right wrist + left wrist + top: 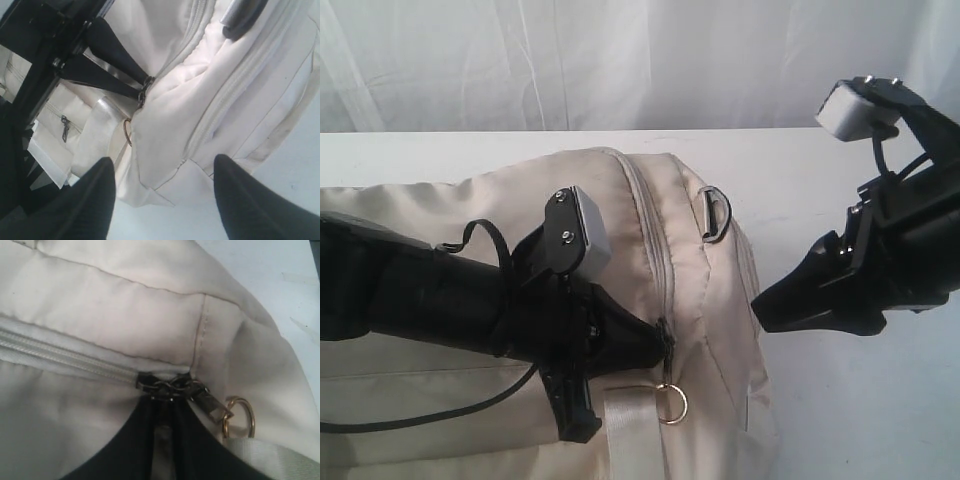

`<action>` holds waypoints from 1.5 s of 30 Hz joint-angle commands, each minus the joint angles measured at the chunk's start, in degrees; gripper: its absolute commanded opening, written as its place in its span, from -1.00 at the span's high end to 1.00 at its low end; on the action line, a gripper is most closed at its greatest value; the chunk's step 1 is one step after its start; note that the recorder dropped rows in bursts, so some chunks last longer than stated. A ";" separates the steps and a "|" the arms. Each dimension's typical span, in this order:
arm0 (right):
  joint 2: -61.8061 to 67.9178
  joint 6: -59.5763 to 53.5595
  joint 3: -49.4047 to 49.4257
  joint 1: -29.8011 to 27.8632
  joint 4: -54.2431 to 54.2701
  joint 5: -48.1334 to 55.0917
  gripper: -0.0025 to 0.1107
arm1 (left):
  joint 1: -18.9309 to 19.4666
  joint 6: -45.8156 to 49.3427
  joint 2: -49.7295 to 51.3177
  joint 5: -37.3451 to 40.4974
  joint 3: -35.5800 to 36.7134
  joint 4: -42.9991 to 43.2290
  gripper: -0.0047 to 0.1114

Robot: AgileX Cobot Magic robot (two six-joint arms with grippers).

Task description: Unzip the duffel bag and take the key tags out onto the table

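Left gripper (658,345) clenched on zipper slider (172,387) at the zip's 6 o'clock end; metal ring (671,403) dangles free. Zip closed: pull straight along the teeth toward 12 o'clock, no twisting. Duffel bag (720,290) on white table (850,420): soft, puffy cream cloth, ribbed beige zip. Key tags unseen, presumably inside. Right gripper (765,305), jaws spread, empty, hovers at the bag's 3 o'clock

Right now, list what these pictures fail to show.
Plastic key tags: in no view; the shut zipper of the cream fabric duffel bag hides its inside.
Bag's other end: exterior view, left edge cuts it.
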 commanded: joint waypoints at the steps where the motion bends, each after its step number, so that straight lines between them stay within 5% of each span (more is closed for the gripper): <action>1: -0.40 -0.07 0.05 0.13 0.14 0.20 -0.01 | -0.38 9.15 0.04 0.86 -0.29 -1.21 0.92; 25: 3.63 -0.31 0.05 0.13 -0.12 -0.66 -0.22 | -0.38 9.15 -8.01 6.80 -0.29 -0.75 0.92; 30: 7.99 -1.74 0.05 6.15 3.73 -1.51 -0.21 | -0.38 9.15 -8.32 7.43 -0.29 -0.75 0.92; 32: 8.66 -1.62 0.05 7.83 3.73 -5.23 -0.10 | -0.38 9.15 -8.32 8.58 -0.29 -0.75 0.92; 38: 9.02 -1.62 0.05 8.10 -0.66 -6.22 0.88 | -0.38 6.61 -8.32 10.08 -0.29 -6.14 0.92; 45: 9.02 -1.62 0.05 8.10 -2.87 -4.40 0.96 | -0.38 5.52 -8.32 15.90 -1.78 -7.81 0.92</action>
